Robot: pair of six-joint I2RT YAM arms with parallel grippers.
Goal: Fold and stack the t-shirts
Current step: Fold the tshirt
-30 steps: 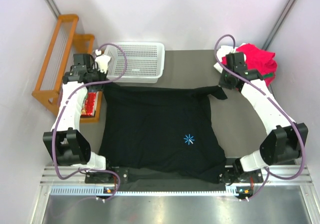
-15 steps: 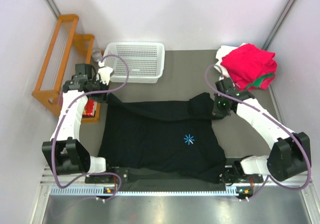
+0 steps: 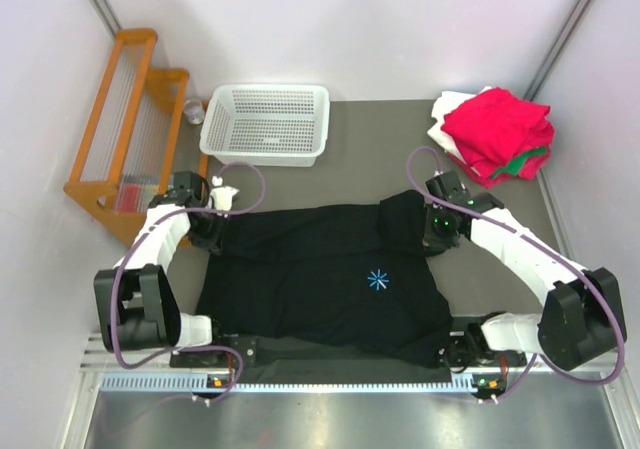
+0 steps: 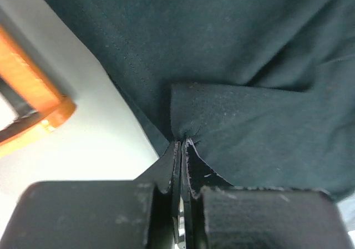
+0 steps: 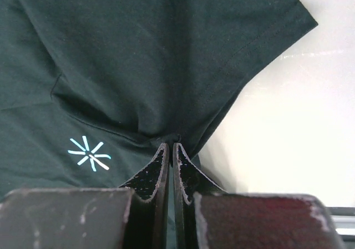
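Some folded red, green and white shirts lie stacked; left claw and right claw each pinch the large black t-shirt, its fold unfinished.

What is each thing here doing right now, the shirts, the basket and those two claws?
black shirt: lying flat on the table, far edge doubled over toward the front, fold not finished.
left gripper: shut on the black shirt's edge.
right gripper: shut on the black shirt beside a sleeve.
basket: upright, empty.
red shirt: folded, on top of the pile.
green shirt: folded, under the red.
white shirt: folded, under the red.
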